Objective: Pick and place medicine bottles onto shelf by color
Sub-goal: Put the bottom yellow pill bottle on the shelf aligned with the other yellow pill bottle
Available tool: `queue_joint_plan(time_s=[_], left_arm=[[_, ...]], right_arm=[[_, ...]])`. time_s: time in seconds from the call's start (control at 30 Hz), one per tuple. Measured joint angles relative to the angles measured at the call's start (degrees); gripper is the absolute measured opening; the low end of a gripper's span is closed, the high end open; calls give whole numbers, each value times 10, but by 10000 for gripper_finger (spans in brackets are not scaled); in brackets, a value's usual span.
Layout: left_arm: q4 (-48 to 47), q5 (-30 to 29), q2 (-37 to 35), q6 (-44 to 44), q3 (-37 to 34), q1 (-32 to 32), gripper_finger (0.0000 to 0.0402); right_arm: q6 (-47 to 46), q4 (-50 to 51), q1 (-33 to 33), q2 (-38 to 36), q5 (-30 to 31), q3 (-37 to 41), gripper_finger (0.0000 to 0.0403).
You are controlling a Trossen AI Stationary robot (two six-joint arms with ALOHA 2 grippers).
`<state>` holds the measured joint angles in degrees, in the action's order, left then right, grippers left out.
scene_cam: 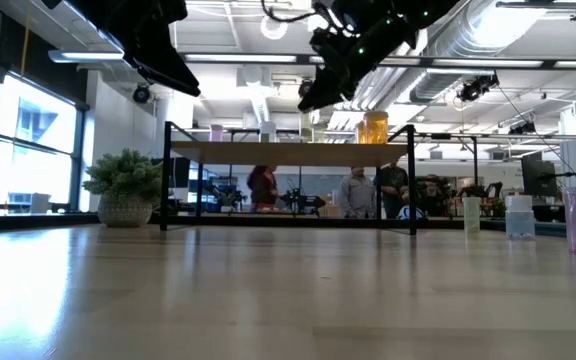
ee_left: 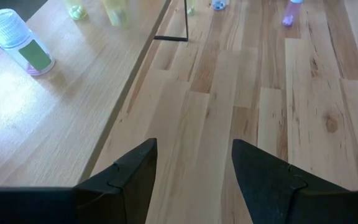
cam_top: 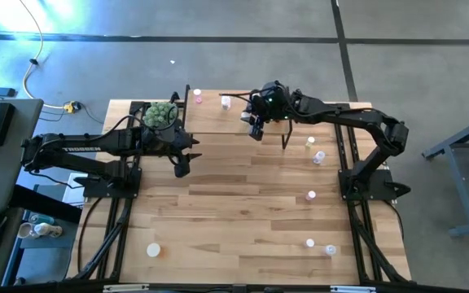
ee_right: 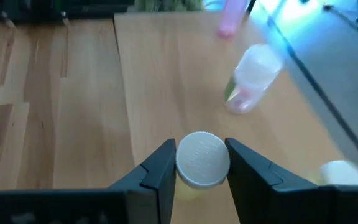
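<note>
Right wrist view: right gripper [ee_right: 197, 163] clamped on white-capped yellow-green bottle [ee_right: 197, 160] over light wooden shelf [ee_right: 154, 81]; next, release upright. Left gripper [ee_left: 194, 171] apart, waiting.

Right arm: I reach in from the right edge of the high view, elbow bent, wrist at upper centre.
Right gripper [ee_right: 201, 163]: my two dark fingers press either side of a white-capped yellow-green bottle [ee_right: 202, 159], seen at bottom centre of my right wrist view.
Left arm: I lie stretched level across the left half of the high view.
Left gripper [ee_left: 193, 167]: my fingers stand apart with nothing between them.
</note>
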<state>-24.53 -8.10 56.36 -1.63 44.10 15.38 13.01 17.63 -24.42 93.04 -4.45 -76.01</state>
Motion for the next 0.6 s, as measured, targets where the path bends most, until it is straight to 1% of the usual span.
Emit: queue_joint_plan(time_s=[0.1,0.33,0.43,0.6], left_arm=[[0,0,0,0,0,0,200],[0,0,0,0,0,0,200],[0,0,0,0,0,0,200],[3,0,0,0,0,0,200]], right_arm=[[10,1,-5,-27,5,0,110],[21,13,-21,-86,45,0,109],[3,21,-30,-87,44,0,109],[-21,31,-34,-55,40,0,109]])
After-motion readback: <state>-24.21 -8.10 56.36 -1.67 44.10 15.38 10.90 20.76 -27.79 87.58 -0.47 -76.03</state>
